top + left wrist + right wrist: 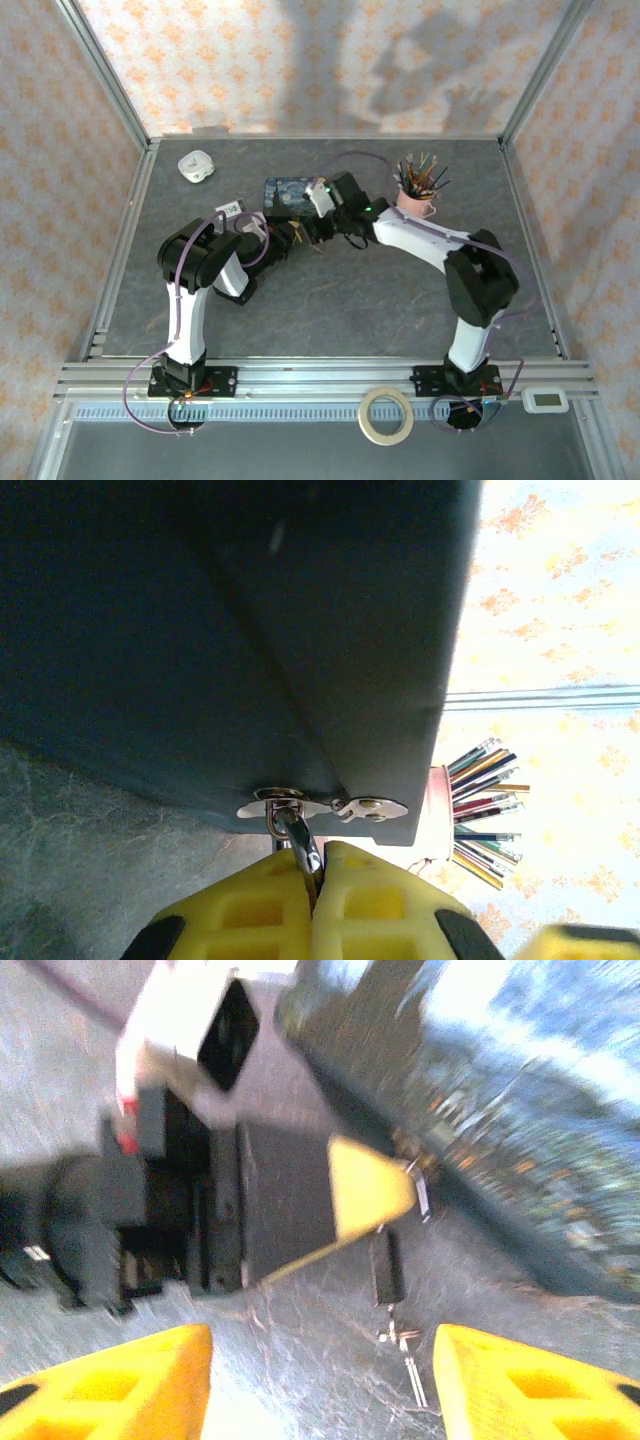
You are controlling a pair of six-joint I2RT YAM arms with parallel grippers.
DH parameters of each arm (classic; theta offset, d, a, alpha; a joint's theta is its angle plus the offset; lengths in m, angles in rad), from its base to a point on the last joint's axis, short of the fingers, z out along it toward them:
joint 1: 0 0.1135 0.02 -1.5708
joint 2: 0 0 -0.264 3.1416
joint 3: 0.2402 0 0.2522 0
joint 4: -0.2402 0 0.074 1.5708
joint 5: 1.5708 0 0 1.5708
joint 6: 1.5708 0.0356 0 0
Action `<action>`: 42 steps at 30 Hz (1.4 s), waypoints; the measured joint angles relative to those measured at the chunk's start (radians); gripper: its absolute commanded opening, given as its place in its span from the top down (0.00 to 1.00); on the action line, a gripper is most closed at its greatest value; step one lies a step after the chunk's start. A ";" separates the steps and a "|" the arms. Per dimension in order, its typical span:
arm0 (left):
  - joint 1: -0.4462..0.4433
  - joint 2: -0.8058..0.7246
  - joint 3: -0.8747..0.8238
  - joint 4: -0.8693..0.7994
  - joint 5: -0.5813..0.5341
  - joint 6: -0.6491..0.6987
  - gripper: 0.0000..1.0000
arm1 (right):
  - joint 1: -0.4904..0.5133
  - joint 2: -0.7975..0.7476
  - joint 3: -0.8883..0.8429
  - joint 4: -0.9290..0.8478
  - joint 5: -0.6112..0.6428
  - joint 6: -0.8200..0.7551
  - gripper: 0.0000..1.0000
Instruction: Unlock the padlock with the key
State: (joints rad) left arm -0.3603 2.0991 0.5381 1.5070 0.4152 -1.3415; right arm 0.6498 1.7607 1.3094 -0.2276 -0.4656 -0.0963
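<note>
The small dark padlock (pixel 387 1265) hangs at the front of the blue starry tin (pixel 288 193), its silver shackle (pixel 300 842) threaded through the tin's hasp loop. My left gripper (pixel 318 868) is shut on the padlock, its yellow fingers (pixel 370 1185) pinching the shackle and hiding the body in the left wrist view. The bunch of thin silvery keys (pixel 402 1345) dangles just under the padlock body. My right gripper (pixel 320 1380) is open, a short way off, with the padlock and keys between the lines of its fingers. In the top view both grippers meet beside the tin (pixel 305 232).
A pink cup of pencils (pixel 418 195) stands right of the tin, and shows too in the left wrist view (pixel 480 800). A white object (pixel 197 165) lies at the back left. A tape roll (pixel 386 415) rests on the near rail. Grey tabletop (pixel 330 300) lies in front.
</note>
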 measured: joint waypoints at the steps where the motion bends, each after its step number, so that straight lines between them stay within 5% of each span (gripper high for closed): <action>1: 0.000 0.000 0.000 0.000 0.002 0.004 1.00 | -0.021 -0.015 -0.004 0.026 0.013 0.039 0.35; 7: -0.022 0.000 -0.008 0.001 0.004 0.012 1.00 | -0.111 0.015 -0.030 0.161 0.107 0.212 0.35; 20: -0.035 0.000 -0.043 0.030 -0.008 0.014 1.00 | -0.101 0.264 0.036 0.310 0.098 0.380 0.34; 42: -0.073 0.000 -0.095 0.076 -0.221 -0.091 1.00 | -0.106 0.128 -0.253 0.533 0.230 0.583 0.43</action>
State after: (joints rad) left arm -0.4332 2.0987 0.4427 1.5833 0.1940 -1.4326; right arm 0.5442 1.8889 1.0569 0.3054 -0.2352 0.4870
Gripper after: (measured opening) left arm 0.046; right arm 0.570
